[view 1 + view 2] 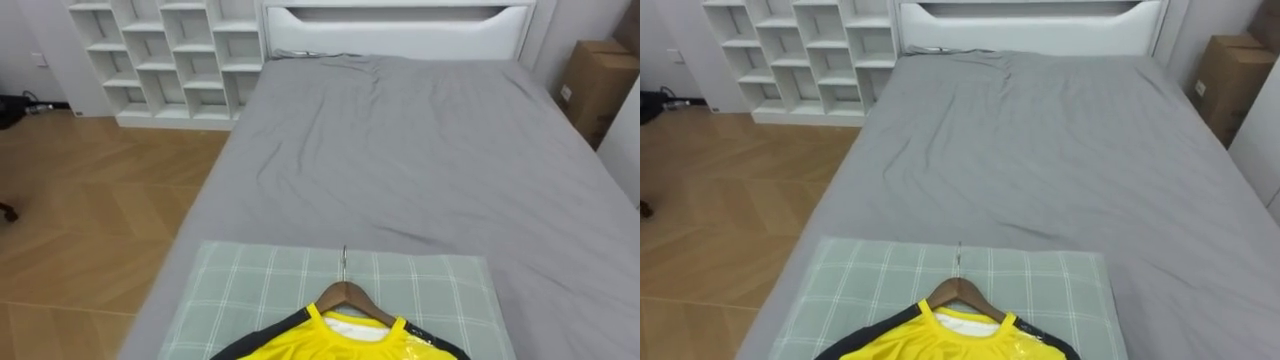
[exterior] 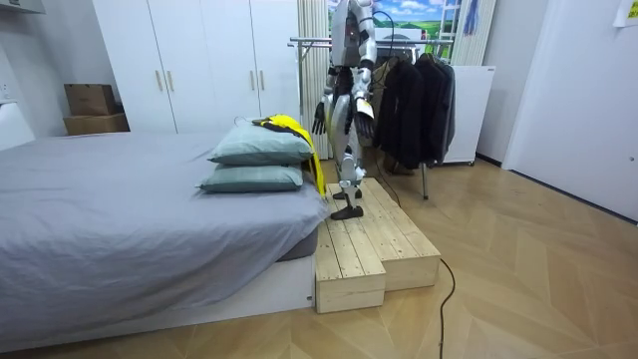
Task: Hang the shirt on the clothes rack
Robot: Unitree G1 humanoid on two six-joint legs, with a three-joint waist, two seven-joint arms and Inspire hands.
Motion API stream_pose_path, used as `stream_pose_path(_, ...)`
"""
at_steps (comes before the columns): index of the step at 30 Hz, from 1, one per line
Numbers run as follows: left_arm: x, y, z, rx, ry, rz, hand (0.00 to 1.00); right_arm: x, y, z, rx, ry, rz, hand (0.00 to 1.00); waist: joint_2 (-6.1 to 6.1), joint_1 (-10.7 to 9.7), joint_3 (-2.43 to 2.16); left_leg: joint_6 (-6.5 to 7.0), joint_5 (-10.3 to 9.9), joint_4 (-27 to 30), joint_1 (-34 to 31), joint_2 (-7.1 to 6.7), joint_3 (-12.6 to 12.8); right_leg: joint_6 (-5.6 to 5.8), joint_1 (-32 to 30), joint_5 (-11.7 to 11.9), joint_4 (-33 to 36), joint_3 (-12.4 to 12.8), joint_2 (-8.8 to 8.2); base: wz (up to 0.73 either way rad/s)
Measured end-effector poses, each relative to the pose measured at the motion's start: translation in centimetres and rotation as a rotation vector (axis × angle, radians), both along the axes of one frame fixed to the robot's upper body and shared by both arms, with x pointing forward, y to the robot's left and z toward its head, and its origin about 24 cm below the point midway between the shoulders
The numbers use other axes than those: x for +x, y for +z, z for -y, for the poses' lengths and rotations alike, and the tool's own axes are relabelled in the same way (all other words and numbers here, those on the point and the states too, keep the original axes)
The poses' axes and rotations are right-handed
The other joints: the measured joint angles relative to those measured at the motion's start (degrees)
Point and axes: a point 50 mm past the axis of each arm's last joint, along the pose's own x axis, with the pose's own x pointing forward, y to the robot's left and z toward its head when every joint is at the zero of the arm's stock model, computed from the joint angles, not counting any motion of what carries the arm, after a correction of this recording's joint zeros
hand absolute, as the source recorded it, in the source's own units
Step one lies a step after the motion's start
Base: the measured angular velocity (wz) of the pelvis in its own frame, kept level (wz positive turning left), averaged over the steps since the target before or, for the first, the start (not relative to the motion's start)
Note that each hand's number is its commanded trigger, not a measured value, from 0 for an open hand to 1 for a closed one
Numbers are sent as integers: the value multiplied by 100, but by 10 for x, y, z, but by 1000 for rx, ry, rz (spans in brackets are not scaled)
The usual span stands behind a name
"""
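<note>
On my feed the white cubby shelf (image 1: 165, 60) stands at the far left against the wall, with wood floor (image 1: 90, 220) running alongside the grey bed (image 1: 420, 150). Right below the head camera lies a green checked pillow (image 1: 240, 290), and on it rests the yellow shirt (image 1: 340, 348), already on its wooden hanger (image 1: 350, 296), whose metal hook points up the bed toward the white headboard (image 1: 400, 30). A cardboard box (image 1: 597, 85) sits at the far right beside the bed. From the room camera I see the robot upright on a wooden platform (image 2: 369, 249) at the pillow end of the bed, facing the mattress. Its right hand (image 2: 320, 118) and left hand (image 2: 365, 112) hang at its sides, apart from the shirt, fingers loose and holding nothing. Behind it, toward the room view's right, a clothes rack (image 2: 419, 100) carries dark garments.
</note>
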Motion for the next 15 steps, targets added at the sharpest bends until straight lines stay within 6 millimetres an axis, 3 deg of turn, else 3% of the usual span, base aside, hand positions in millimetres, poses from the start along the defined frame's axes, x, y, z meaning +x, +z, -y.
stream_pose_path(7, 24, 15, -5, 160, -72, 89, 0, 1, 1, 2, -15, 31, 8, 0, 26, -41, -12, -15, 9, 6, -11, 1, -49, -1, 6, 2, 6, -106, 9, 1)
stream_pose_path(15, 59, 33, 4, 311, -282, 161, 0, 1, 2, 6, -21, 44, 6, 0, 70, -69, -23, -19, 12, 37, -20, -2, -79, -5, 10, 5, 10, -95, 18, 0)
